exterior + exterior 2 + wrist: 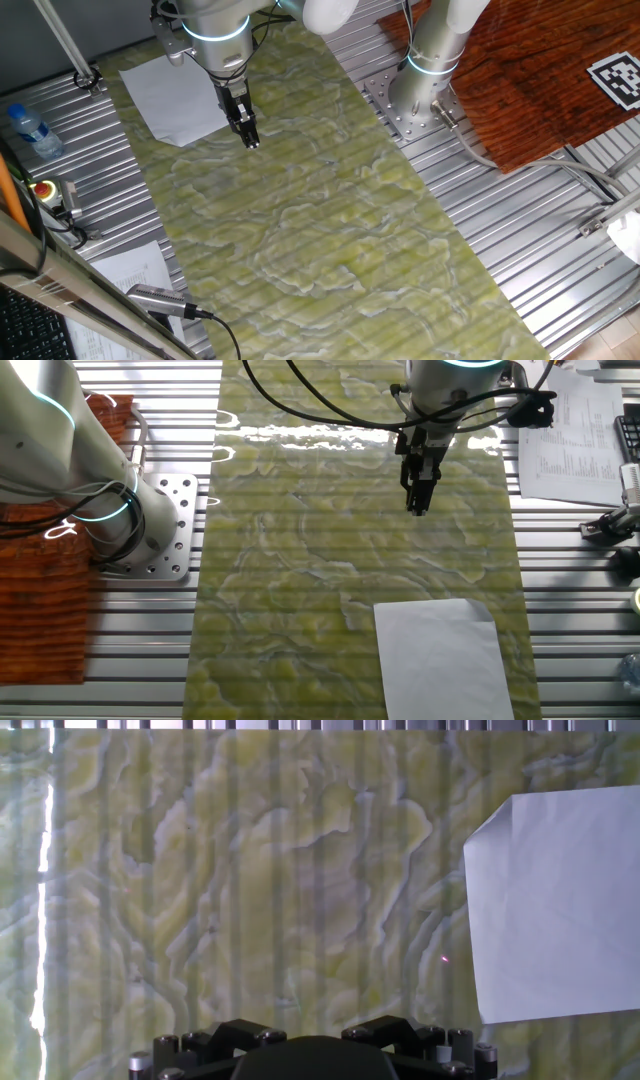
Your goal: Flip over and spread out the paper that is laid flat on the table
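Note:
The paper (175,95) is a blank white sheet lying flat on the far left end of the green-yellow marbled table (320,230). It also shows in the other fixed view (445,660) and at the right of the hand view (560,900), where one corner curls up slightly. My gripper (247,135) hangs over the bare table just beside the paper's edge, apart from it. Its fingers look shut and hold nothing; it also shows in the other fixed view (418,500). The fingertips are out of the hand view.
The arm's base (420,90) stands on ribbed metal right of the table, beside a reddish wood panel (540,70). A water bottle (28,130) and a printed sheet (130,265) lie on the left side. Another printed sheet (575,435) lies off the table.

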Action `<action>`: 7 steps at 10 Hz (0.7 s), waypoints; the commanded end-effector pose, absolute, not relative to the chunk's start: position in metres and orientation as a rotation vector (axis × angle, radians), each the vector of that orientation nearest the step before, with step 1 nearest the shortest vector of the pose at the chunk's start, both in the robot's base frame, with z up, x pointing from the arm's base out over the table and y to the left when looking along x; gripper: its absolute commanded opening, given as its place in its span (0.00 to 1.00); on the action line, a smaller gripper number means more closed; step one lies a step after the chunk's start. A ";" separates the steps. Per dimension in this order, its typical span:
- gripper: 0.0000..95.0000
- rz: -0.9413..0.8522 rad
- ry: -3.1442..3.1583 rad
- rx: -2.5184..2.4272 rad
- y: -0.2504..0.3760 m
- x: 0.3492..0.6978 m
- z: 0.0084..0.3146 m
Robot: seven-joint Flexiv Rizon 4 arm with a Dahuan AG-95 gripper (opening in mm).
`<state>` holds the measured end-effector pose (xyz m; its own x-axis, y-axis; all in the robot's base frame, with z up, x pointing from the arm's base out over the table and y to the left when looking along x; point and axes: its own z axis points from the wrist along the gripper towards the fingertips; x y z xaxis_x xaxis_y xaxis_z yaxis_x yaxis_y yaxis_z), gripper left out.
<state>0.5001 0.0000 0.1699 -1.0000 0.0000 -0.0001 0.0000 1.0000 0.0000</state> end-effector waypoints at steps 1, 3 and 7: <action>0.00 -0.029 3.128 -0.206 0.000 0.500 0.170; 0.00 -0.034 3.130 -0.198 0.000 0.500 0.170; 0.00 -0.034 3.130 -0.198 0.000 0.501 0.171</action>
<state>0.5016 0.0004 0.1714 -0.9918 -0.1274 -0.0054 -0.1272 0.9916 -0.0231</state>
